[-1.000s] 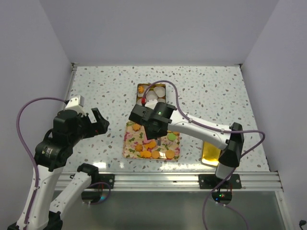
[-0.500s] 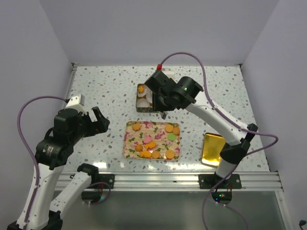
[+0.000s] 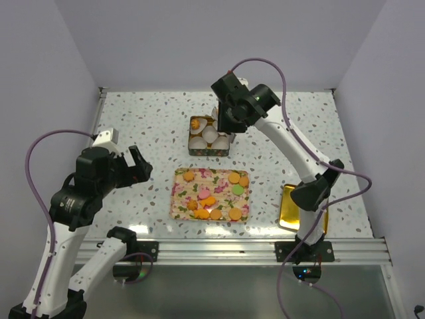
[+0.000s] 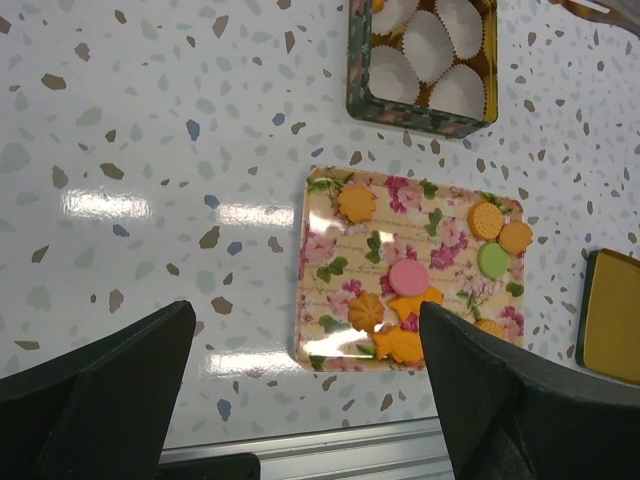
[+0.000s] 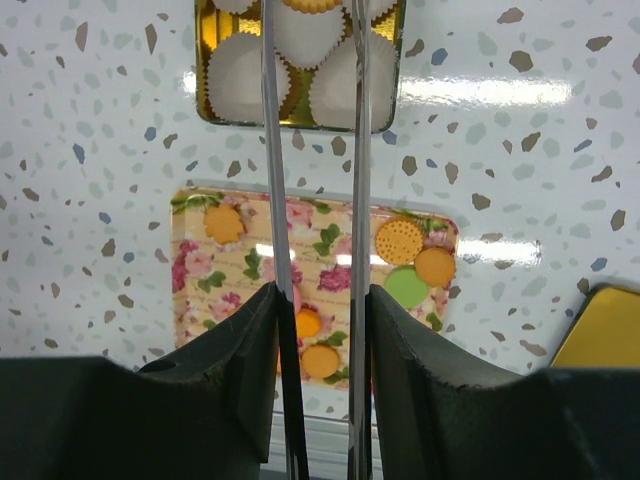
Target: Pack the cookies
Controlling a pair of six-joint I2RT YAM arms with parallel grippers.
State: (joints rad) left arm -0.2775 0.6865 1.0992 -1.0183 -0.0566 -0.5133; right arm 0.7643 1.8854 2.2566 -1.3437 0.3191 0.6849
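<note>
Cookies [image 3: 211,197] lie on floral tray [image 3: 180,194], mid-worktop [image 3: 133,119]. Right end effector [image 3: 224,133] hangs over tin [image 3: 199,151]; fingers close-set, tips cropped, grip unclear. Left end effector [image 3: 137,167] spread wide, empty, left of tray.

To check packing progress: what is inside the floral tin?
White paper cups fill the tin; one orange cookie sits far left. The right gripper, seemingly holding a second cookie, hides the far-right corner.

Place: a robot test cell in a lab, not a home.
Walls: plain pale panels [image 3: 219,40] close the counter [image 3: 146,119] on 3 sides.
Mounting: left arm [image 3: 73,199] and right arm [image 3: 292,153] bolted on a metal rail [image 3: 219,251].
Wiring: purple cables [image 3: 30,166] hang loose.
</note>
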